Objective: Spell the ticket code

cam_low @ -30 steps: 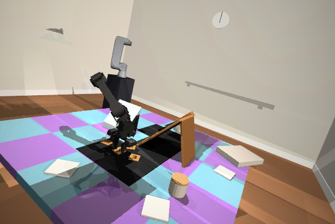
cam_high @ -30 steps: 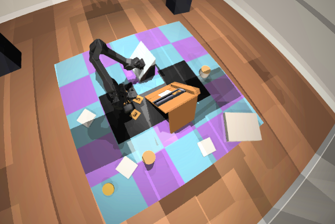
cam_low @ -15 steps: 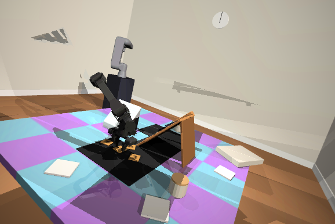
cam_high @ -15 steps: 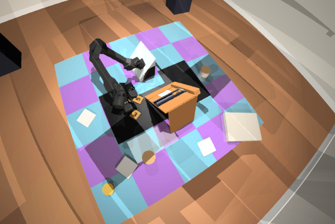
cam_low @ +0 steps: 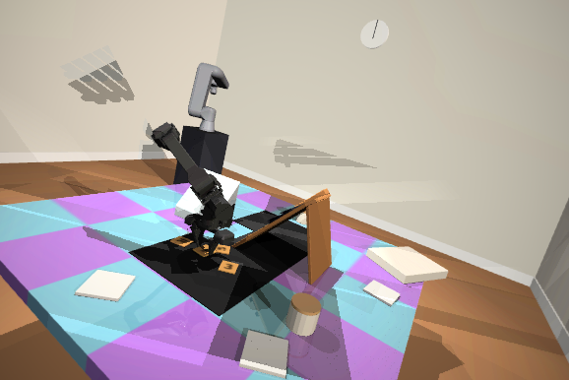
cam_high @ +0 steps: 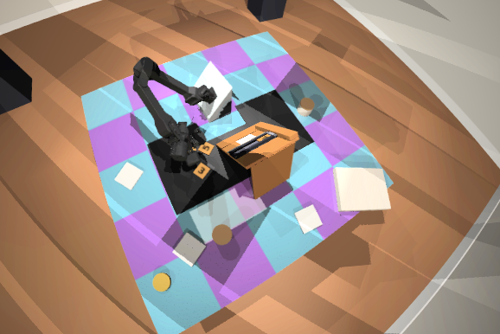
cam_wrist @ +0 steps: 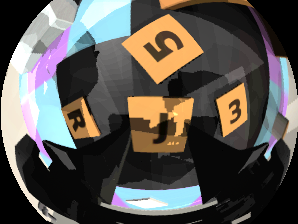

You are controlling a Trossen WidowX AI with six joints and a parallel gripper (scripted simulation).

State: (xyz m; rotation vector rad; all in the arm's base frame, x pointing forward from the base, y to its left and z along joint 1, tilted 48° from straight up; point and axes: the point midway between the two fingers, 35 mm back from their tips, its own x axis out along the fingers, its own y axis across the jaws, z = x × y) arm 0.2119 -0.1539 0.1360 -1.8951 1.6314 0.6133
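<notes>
My gripper [cam_high: 190, 152] [cam_low: 203, 242] [cam_wrist: 160, 129] is low over the black mat [cam_high: 190, 201] [cam_low: 236, 292] and shut on the orange J tile [cam_wrist: 160, 129] [cam_low: 203, 249]. In the top view the arm hides this tile. Around it lie the 5 tile [cam_high: 207, 147] [cam_low: 222, 248] [cam_wrist: 163, 47], the 3 tile [cam_high: 201, 170] [cam_low: 227, 266] [cam_wrist: 232, 111] and the R tile [cam_low: 182, 241] [cam_wrist: 80, 121]. The sloped orange board [cam_high: 277, 131] [cam_low: 276, 224] stands to the right. It carries the dark letter rail [cam_high: 255, 142] and a white ticket [cam_high: 246, 139], whose code is too small to read.
A white box [cam_high: 214, 93] [cam_low: 228, 188] stands behind the arm. A tan can [cam_high: 306, 106], a second can [cam_high: 221, 234] [cam_low: 303, 314], a thick white slab [cam_high: 361, 188] [cam_low: 406, 264], a yellow disc [cam_high: 161, 282] and several flat cards lie on the checkered counter.
</notes>
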